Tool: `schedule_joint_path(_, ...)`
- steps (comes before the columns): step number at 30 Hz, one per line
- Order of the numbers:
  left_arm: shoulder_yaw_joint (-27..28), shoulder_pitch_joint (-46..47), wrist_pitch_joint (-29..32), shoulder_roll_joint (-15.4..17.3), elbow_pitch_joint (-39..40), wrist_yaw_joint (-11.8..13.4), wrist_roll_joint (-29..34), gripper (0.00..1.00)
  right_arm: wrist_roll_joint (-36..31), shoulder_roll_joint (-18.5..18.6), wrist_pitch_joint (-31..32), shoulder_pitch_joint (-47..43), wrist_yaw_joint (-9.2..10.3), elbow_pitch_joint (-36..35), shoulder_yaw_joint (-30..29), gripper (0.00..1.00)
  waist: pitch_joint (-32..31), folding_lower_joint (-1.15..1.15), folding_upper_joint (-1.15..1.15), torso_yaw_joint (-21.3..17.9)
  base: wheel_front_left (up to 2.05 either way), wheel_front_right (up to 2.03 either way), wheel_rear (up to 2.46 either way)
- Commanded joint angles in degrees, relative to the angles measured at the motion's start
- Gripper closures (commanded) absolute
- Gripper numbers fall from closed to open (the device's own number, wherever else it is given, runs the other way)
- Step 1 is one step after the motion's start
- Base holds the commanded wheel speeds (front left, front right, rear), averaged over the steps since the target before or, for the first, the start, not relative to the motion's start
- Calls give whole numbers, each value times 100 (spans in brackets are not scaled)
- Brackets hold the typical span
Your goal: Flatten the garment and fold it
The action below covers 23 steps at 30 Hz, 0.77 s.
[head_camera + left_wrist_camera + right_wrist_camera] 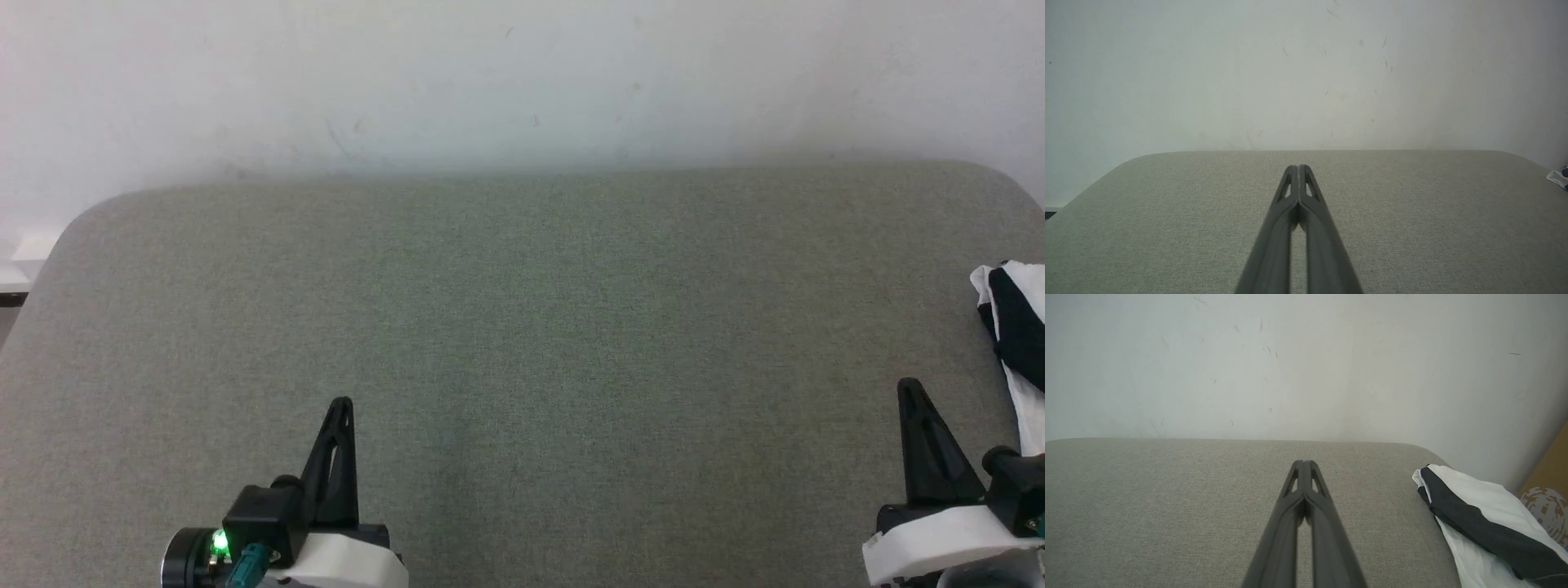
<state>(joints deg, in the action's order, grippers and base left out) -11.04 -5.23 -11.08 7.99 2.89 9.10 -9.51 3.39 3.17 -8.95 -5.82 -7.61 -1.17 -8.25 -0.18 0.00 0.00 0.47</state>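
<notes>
The garment (1016,343) lies bunched at the table's right edge, white cloth with a black band across it; the right wrist view shows the garment (1478,522) to the right of the fingers, and a corner of it (1557,178) peeks in at the far right of the left wrist view. My right gripper (910,385) hovers at the lower right, just left of the cloth, apart from it, shut and empty (1303,462). At the lower left my left gripper (343,402) is shut on nothing too (1298,166). The chest print and collar are hidden.
A grey-green padded table (522,327) with rounded corners spreads before me, backed by a pale wall (522,73). A brown cardboard surface (1549,473) stands beyond the table's right edge, behind the shirt.
</notes>
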Motion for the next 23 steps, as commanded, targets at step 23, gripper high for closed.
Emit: schedule_joint_path(23, 309, 206, 287, -142, -90, -257, 274, 100, -114, -13, 243, 220, 5, 35, 230, 100, 4, 0, 0, -12, 0, 0, 0)
